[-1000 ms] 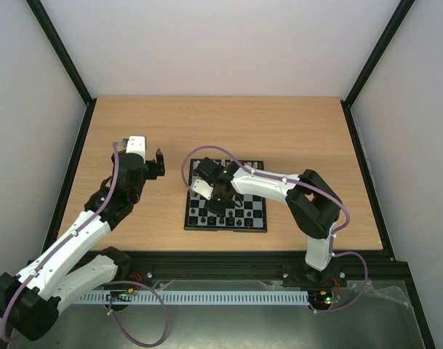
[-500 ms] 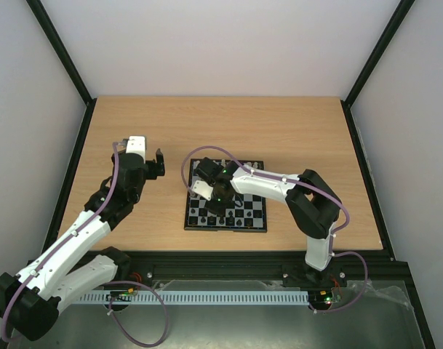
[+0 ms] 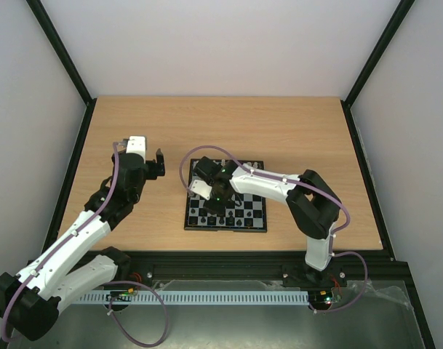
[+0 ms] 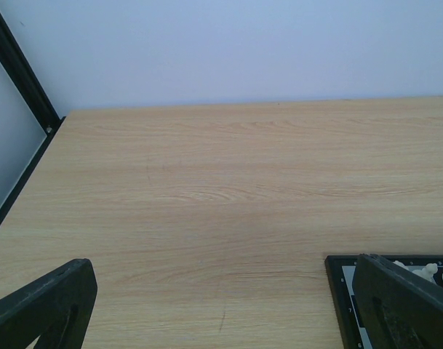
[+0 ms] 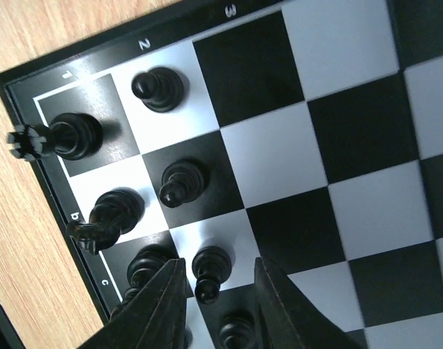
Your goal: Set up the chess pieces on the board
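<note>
The board [image 3: 225, 229] lies in the middle of the table with chess pieces on it. My right gripper [image 3: 215, 200] points down over its near left part. In the right wrist view the jaws [image 5: 218, 263] stand slightly open around an upright black pawn [image 5: 210, 270], with a gap on each side. Other black pieces stand close by: a rook [image 5: 68, 136], a knight [image 5: 108, 217] and two pawns [image 5: 157, 89] [image 5: 183, 182]. My left gripper [image 3: 158, 161] hangs open and empty over bare wood left of the board; its view catches the board's corner [image 4: 337, 265] and white pieces [image 4: 425, 270].
The black frame rail [image 4: 17, 73] runs along the table's left edge. Bare wood [image 4: 221, 182] stretches from the left gripper to the back wall. The board's middle squares [image 5: 352, 43] hold no pieces in the right wrist view.
The right jaws have parted from shut and let go of the black pawn, which now stands on its square. The left arm has not moved.
</note>
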### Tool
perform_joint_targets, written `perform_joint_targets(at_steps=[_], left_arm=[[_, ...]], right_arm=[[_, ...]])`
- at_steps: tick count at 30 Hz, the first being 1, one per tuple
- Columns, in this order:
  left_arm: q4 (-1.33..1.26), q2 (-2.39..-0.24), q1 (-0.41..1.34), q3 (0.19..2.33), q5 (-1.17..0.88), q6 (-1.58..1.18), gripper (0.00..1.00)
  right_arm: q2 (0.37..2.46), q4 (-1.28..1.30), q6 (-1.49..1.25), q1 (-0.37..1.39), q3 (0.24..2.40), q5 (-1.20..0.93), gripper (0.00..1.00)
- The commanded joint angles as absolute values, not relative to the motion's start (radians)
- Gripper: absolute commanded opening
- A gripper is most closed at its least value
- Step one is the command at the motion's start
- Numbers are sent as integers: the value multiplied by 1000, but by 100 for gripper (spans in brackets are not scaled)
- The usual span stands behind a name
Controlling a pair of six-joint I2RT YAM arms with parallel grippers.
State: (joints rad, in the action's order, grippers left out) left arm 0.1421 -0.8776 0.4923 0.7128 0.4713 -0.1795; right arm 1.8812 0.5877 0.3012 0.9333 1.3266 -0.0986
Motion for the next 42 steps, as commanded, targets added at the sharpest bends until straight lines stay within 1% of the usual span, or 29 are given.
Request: perform_joint_targets(at_steps=[1, 5, 13, 24, 38, 42], left_arm=[[143, -877, 486, 707, 473, -176, 99], [142, -878, 488, 707, 469, -175, 99], [143, -879, 488, 704, 461, -171, 99], [143, -887, 488, 707, 451, -170, 99], [143, -892, 488, 707, 440, -167, 99], [143, -892, 488, 707, 437, -167, 99]], right_arm=[[1831, 667, 322, 930, 1391, -94, 30], [1806, 686, 316, 877, 1441, -122, 33], [1852, 599, 214, 770, 1502, -74, 30], [1983, 577, 189, 767, 1549, -60, 30], [2078, 560, 172, 767, 1578, -50, 31], [2096, 560, 174, 766, 1578, -49, 27]])
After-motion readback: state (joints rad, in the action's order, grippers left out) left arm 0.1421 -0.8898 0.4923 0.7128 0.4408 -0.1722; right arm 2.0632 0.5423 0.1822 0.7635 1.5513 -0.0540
